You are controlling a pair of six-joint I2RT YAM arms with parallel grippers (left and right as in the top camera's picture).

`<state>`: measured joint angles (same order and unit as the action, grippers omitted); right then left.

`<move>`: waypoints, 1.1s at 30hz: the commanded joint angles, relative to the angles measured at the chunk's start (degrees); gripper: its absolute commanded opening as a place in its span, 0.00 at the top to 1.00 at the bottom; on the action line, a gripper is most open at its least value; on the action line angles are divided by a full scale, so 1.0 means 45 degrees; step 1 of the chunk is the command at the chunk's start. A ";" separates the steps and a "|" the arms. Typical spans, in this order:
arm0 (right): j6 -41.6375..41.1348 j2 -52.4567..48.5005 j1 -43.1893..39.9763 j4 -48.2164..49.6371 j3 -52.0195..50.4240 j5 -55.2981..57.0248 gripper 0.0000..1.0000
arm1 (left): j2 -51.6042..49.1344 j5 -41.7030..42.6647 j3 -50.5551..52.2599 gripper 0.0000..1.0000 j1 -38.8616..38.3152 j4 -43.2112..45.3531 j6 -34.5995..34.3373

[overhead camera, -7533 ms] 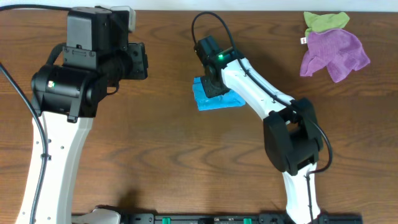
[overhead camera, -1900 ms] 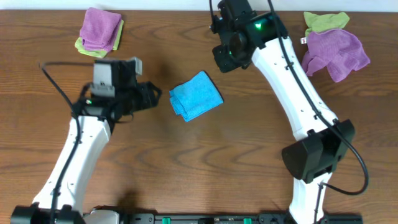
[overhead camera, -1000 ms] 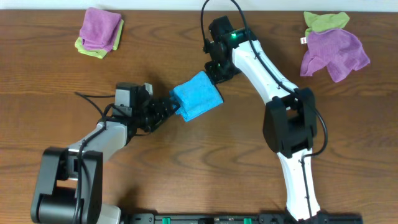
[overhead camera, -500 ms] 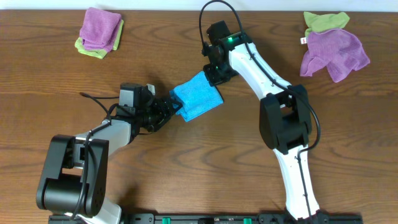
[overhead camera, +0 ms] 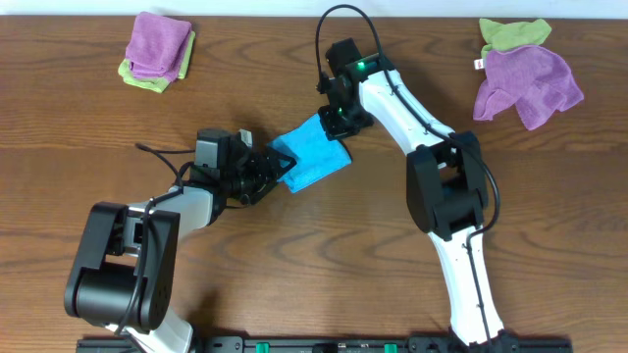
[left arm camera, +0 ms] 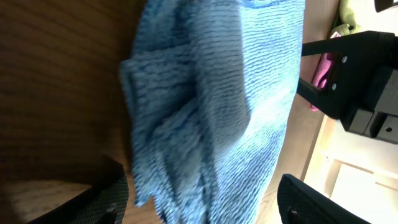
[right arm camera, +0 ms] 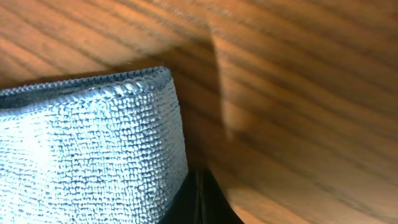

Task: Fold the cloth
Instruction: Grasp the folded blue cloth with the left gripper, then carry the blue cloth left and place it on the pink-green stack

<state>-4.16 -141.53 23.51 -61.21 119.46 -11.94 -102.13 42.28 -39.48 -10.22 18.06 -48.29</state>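
Observation:
The blue cloth (overhead camera: 312,152) lies folded into a small thick square at the table's middle. My left gripper (overhead camera: 271,171) stands open at its lower left edge. In the left wrist view the cloth's layered edge (left arm camera: 211,112) fills the space between my two fingers (left arm camera: 107,200), and my left gripper (left arm camera: 202,210) is not closed on it. My right gripper (overhead camera: 338,121) is shut at the cloth's far right corner. In the right wrist view its closed tips (right arm camera: 200,202) rest right beside the hemmed edge of the cloth (right arm camera: 87,155), holding nothing.
A folded purple cloth on a green one (overhead camera: 157,47) sits at the back left. A crumpled purple and green pile (overhead camera: 525,74) lies at the back right. The right arm's black wrist (left arm camera: 354,81) shows just beyond the blue cloth in the left wrist view.
My left gripper has slid right until its open jaws straddle the cloth's near edge. The right gripper has stayed shut at the far corner, shifting only slightly.

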 commanded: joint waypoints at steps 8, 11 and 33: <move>-0.0248 -0.0359 0.0714 -0.0257 -0.0063 -0.0733 0.99 | -0.0622 -0.0631 0.0146 0.23 -0.0083 -0.0141 -0.0243; -0.0248 -0.0359 0.0641 -0.0257 -0.0063 -0.0627 0.99 | -0.0622 -0.0622 0.0146 0.32 -0.0083 -0.0146 -0.0243; 0.0000 0.1860 -0.2356 -0.1933 -0.0039 0.0219 0.99 | -0.0617 -0.0359 -0.4857 0.94 0.2477 0.2322 -0.0758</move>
<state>-4.54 -138.43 13.15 -69.78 119.39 -11.55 -104.81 41.54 -54.65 -2.24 27.75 -51.70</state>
